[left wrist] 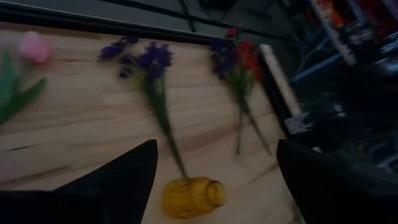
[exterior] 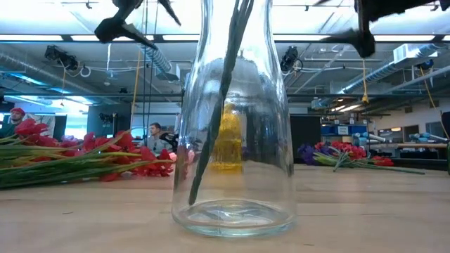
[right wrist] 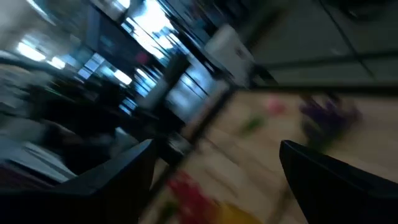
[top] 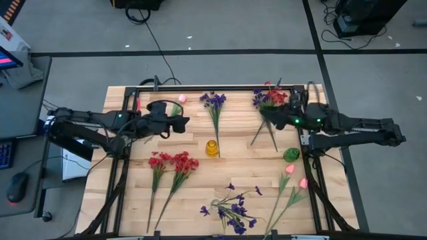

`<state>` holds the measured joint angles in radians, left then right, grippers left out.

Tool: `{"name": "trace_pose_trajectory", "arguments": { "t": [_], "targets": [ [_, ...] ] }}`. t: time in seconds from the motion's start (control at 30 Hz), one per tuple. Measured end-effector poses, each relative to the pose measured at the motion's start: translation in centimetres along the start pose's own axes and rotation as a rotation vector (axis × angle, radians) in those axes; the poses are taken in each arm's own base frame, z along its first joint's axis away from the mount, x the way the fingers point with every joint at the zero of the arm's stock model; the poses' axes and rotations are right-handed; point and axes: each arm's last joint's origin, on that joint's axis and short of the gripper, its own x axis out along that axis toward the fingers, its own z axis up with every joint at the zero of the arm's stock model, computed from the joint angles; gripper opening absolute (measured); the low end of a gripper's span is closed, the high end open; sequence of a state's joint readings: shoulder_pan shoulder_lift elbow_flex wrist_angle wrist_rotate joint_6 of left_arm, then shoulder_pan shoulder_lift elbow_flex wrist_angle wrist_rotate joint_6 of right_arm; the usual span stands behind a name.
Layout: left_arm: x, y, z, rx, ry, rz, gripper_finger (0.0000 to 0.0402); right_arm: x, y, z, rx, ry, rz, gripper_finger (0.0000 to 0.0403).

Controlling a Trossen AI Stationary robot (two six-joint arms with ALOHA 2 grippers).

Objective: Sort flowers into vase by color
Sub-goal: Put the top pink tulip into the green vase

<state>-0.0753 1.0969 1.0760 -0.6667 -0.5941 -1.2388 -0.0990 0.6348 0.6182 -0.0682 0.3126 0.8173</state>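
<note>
Both end effectors hover spread and empty: left end effector (top: 179,124) beside the pink bud (top: 181,99), right end effector (top: 280,112) over mixed sprigs (top: 269,100). Red flowers (top: 172,162) and purple flowers (top: 231,210) lie on the worktop (top: 253,173).

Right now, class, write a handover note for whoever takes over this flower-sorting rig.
Left hand: open, empty, over the wooden table's back left.
Right hand: open, empty, by the mixed purple-and-red sprigs.
Done: green stems stand in the clear glass vase; their blooms are purple.
Left: red sprigs, pink tulip buds and purple sprigs lie on the table; the small amber vase holds no flowers.
</note>
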Motion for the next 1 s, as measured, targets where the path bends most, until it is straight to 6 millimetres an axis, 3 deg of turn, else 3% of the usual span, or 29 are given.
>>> {"name": "trace_pose_trajectory", "arguments": {
  "t": [0.3, 0.6, 0.73, 1.0],
  "targets": [
    [0.3, 4.0, 1.9, 0.213, 0.192, 0.297, 0.0335, 0.0, 2.0, 2.0, 0.089, -0.220, 0.187, 0.0352],
    [1.3, 7.6, 5.2, 0.455, 0.283, 0.558, 0.0335, 2.2, 1.6, 0.9, 0.105, -0.193, 0.107, 0.0352],
    [3.0, 8.8, 6.6, 0.478, 0.383, 0.575, 0.0335, 3.4, 1.3, 0.3, 0.108, -0.201, 0.063, 0.0352],
    [8.9, 11.1, 8.1, 0.420, 0.547, 0.573, 0.0334, 4.5, 1.0, 0.6, 0.095, -0.249, 0.038, 0.0352]
  ]
}}
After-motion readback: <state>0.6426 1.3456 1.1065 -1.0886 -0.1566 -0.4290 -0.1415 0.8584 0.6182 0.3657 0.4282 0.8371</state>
